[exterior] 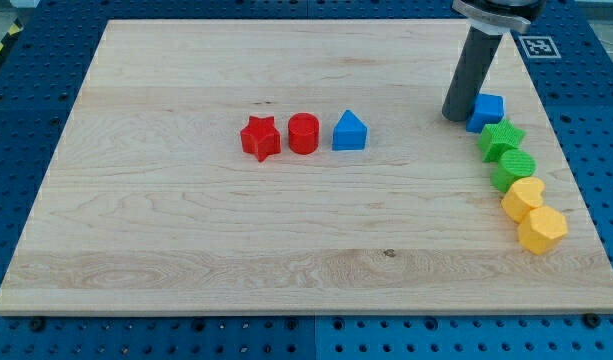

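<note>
My tip (pixel 456 116) rests on the wooden board at the view's upper right, touching or nearly touching the left side of a blue cube (pixel 487 110). Below that cube a curved line of blocks runs down the right side: a green star-like block (pixel 502 139), a green round block (pixel 513 169), a yellow heart-like block (pixel 523 197) and a yellow hexagonal block (pixel 542 230). Near the board's middle, a row holds a red star (pixel 260 138), a red cylinder (pixel 303 133) and a blue house-shaped block (pixel 349 131), well to the left of my tip.
The wooden board (pixel 186 230) lies on a blue perforated table. A black-and-white marker tag (pixel 538 46) sits just off the board's top right corner. The right-side blocks lie close to the board's right edge.
</note>
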Robot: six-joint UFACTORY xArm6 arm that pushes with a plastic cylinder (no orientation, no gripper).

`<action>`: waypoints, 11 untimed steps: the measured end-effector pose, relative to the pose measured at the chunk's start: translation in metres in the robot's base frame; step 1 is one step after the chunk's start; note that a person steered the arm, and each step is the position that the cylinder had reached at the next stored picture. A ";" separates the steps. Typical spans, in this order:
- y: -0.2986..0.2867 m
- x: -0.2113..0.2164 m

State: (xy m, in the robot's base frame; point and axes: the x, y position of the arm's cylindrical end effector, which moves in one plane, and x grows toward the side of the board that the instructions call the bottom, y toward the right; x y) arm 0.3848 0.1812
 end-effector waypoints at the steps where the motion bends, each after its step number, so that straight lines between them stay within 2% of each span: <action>1: 0.000 -0.003; 11: 0.000 -0.051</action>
State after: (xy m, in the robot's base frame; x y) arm 0.3337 0.1812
